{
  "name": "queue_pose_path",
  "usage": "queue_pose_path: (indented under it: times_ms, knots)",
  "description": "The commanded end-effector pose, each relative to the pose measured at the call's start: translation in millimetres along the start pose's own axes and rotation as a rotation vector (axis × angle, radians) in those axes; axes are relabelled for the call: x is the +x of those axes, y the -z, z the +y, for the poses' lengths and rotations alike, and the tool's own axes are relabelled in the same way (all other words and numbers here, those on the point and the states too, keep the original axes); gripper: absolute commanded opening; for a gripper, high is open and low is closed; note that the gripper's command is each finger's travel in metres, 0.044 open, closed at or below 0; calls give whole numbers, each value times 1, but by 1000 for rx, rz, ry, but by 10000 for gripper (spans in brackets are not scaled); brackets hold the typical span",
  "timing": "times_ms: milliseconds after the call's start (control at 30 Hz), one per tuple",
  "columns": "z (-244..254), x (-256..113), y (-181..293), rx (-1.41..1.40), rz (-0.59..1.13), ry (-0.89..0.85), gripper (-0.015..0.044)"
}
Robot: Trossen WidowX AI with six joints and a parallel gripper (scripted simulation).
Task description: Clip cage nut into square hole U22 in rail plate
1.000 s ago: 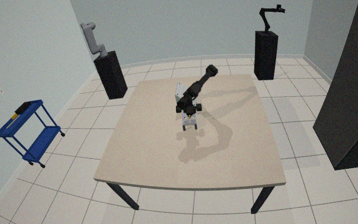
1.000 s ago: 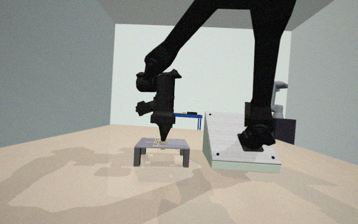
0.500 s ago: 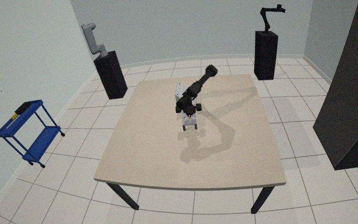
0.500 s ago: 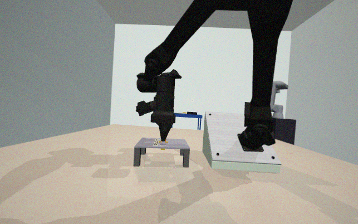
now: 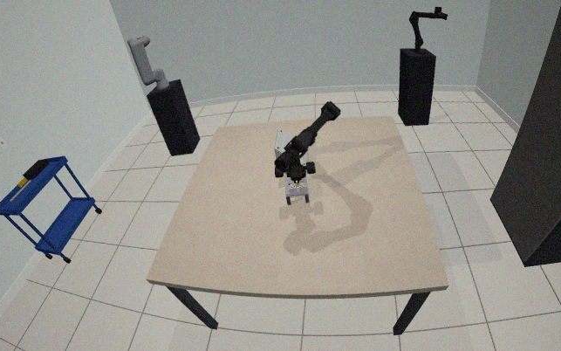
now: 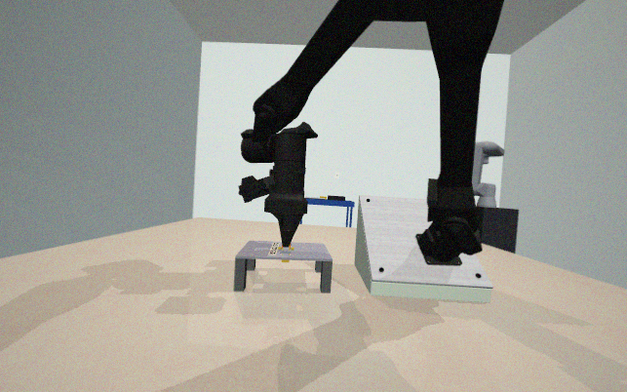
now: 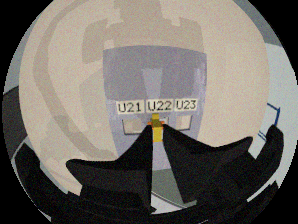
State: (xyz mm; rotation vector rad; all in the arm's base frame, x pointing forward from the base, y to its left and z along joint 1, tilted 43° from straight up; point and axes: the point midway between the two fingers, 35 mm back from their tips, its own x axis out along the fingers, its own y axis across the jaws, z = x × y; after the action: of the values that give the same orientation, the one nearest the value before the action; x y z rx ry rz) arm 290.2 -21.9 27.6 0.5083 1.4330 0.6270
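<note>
The rail plate (image 5: 301,192) (image 6: 306,253) (image 7: 130,75) is a grey plate on short dark legs, with labels U21, U22 and U23 beside its square holes. The yellow cage nut (image 6: 285,249) (image 7: 157,134) is at the U22 hole; in the exterior view a yellow part of it shows below the plate and orange parts sit at the plate's top. My gripper (image 6: 286,245) (image 7: 156,128) points straight down over the hole and is shut on the cage nut, its fingertips just above the plate. The fingertips hide part of the nut and hole, so the wings' seating cannot be told.
The arm's sloped base block (image 5: 280,141) (image 6: 394,244) stands beside the rail plate on the wooden table (image 5: 239,244) (image 6: 136,351). The U21 hole (image 7: 133,126) and U23 hole (image 7: 184,123) lie on either side of the fingertips. A blue cart (image 5: 64,223) stands off the table.
</note>
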Motion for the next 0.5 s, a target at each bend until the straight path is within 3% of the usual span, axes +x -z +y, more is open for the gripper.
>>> queue_pose_path:
  times_ms: [0,467]
  knots:
    - [-1,2,0,1,3,-14,23]
    - [-3,2,1,1,3,-15,23]
